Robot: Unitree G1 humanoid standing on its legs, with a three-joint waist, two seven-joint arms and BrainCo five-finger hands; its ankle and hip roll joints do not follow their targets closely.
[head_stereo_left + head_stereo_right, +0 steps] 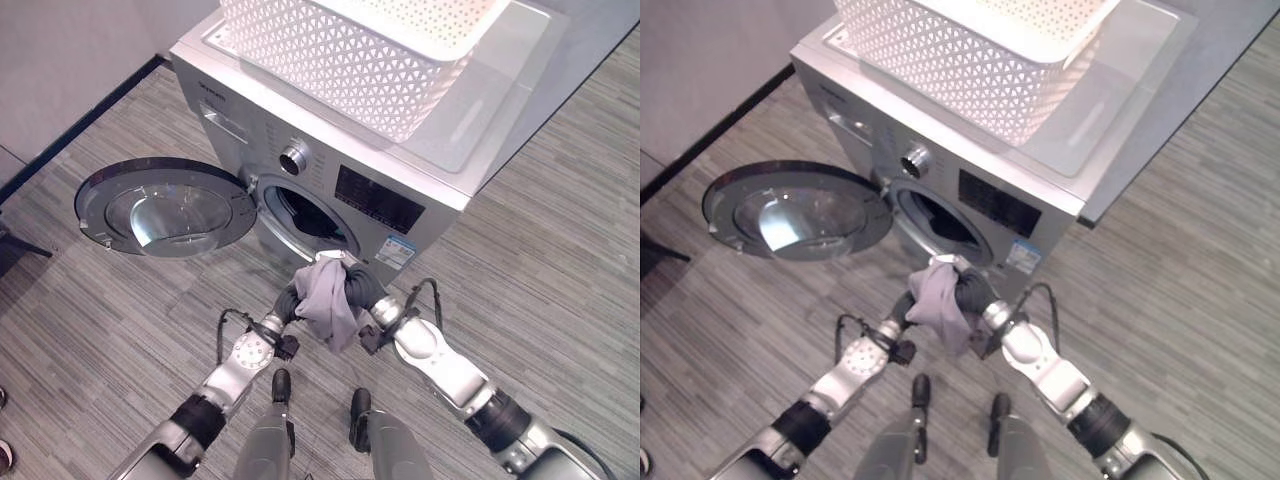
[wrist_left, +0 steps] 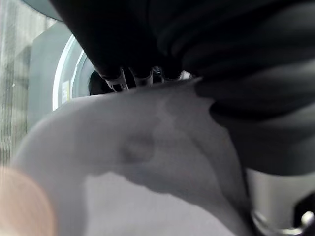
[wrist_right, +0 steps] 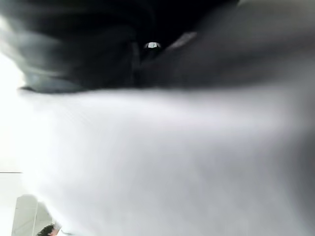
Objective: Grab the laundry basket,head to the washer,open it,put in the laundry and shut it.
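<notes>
Washer (image 1: 400, 140) stands on grey plank floor (image 1: 560, 260), both hands' fingers hidden by grey cloth (image 1: 330, 300).

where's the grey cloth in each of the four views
Left eye view: grey cloth low centre, between both hands, below the washer opening.
Right eye view: same cloth, just left of centre, below the opening.
Left wrist view: fills the lower part, opening beyond it.
Right wrist view: pale blur across the middle.
Shared landmark: the washer opening.
</notes>
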